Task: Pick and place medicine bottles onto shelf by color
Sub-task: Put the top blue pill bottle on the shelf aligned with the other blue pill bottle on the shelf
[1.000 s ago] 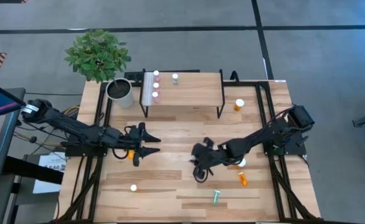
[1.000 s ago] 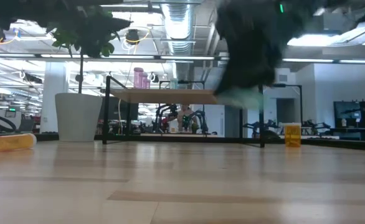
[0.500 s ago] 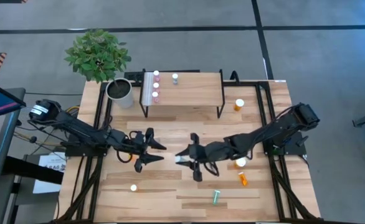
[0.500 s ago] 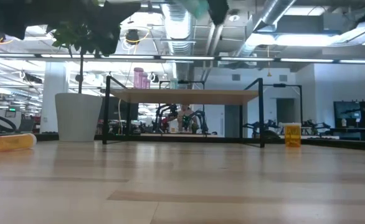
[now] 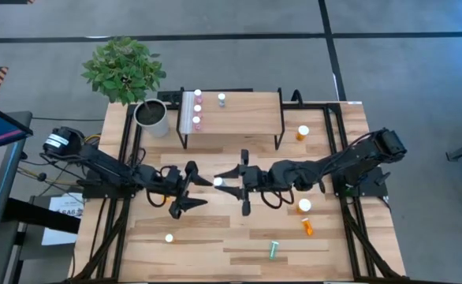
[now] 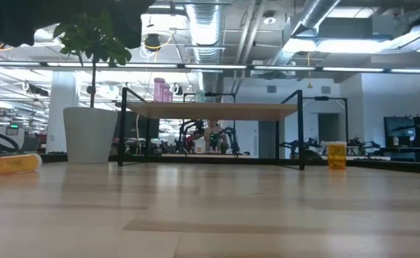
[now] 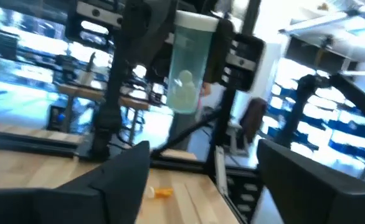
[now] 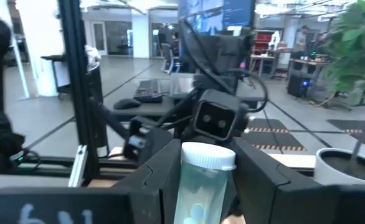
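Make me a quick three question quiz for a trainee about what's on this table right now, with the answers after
1. True or false: the right gripper holds a teal bottle.
2. How many pink bottles stand on the shelf?
A) one B) three C) five
3. What lies on its side near the table's front edge, a teal bottle or a pink one?

Key
1. True; its fingers clamp the bottle, facing the open left gripper.
2. B, in a row beside the white strip.
3. The lying teal bottle.

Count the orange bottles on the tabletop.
4: one orange bottle right of the shelf; two near the right edge, one standing, one lying; one under the left gripper. Others may hide under the arms.
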{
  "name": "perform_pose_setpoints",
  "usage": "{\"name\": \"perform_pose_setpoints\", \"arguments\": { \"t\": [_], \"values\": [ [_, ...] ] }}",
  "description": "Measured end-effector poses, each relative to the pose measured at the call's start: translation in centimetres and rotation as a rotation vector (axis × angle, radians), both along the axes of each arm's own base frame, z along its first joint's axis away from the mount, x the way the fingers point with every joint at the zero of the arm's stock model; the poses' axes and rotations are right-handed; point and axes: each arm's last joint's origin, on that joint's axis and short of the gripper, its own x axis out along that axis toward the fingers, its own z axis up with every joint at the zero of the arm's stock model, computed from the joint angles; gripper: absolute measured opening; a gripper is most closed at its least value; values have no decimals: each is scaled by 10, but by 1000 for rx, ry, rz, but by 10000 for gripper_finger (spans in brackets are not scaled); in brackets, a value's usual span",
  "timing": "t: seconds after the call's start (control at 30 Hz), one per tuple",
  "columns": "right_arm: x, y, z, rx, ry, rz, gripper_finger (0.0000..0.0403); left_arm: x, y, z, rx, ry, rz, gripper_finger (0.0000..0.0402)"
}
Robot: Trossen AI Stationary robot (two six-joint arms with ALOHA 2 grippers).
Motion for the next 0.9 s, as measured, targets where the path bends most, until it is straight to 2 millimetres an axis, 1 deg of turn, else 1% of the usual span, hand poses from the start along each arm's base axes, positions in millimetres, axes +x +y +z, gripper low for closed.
{"name": "perform_pose_setpoints", "arguments": {
  "t": [0.1, 0.2, 0.3, 0.37, 0.5, 0.57, 0.67, 0.9],
  "values": [
    [1, -3, 0, 4, -4, -9, 152, 11, -3, 2, 3, -12, 19, 317],
    [1, -4, 1, 6, -12, -12, 151, 28, -8, 5, 23, -20, 23, 339],
    [1, -4, 1, 6, -11, -12, 149, 43, -12, 8, 35, -26, 30, 345],
    [1, -4, 1, 5, -9, -12, 149, 49, -13, 8, 36, -23, 51, 345],
    [1, -2, -1, 4, 5, -7, 151, 54, -13, 10, 37, -43, 101, 343],
    [0, -1, -1, 2, 11, -3, 152, 53, -13, 11, 39, -51, 126, 333],
    [0, 2, -3, -2, 26, 3, 151, 53, -12, 11, 44, -57, 153, 304],
    [0, 4, -3, -3, 28, 8, 151, 53, -12, 11, 48, -58, 156, 207]
  ]
}}
